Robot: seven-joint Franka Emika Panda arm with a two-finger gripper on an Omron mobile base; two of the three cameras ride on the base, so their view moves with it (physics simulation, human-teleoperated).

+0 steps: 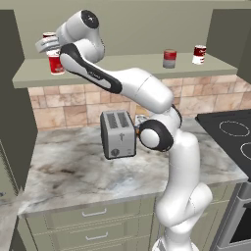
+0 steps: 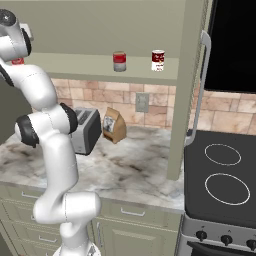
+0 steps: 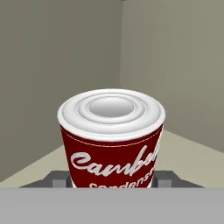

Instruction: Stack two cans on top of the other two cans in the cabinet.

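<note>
Hidden: the end effector (image 1: 49,45) sits at the left end of the cabinet (image 1: 122,66); the arm's white wrist covers most of it in the left base view.
Stacked cans: a bright red can (image 1: 56,63) stands upright on the shelf, partly behind the arm; another can's pale top (image 1: 49,35) shows just above it, mostly hidden, so contact between them is unclear.
End effector: in the hand view a dark red can (image 3: 112,140) stands upright between the two finger tips (image 3: 57,179), which sit at its sides; whether they clamp it I cannot tell.
Cabinet contents: toward the right end stand a greyish-bottomed can (image 1: 169,59) and a white-bottomed can (image 1: 199,54), both upright, near each other but apart.
Bench: toaster (image 1: 117,133) below the shelf; brown bag (image 2: 114,125) beside it.
</note>
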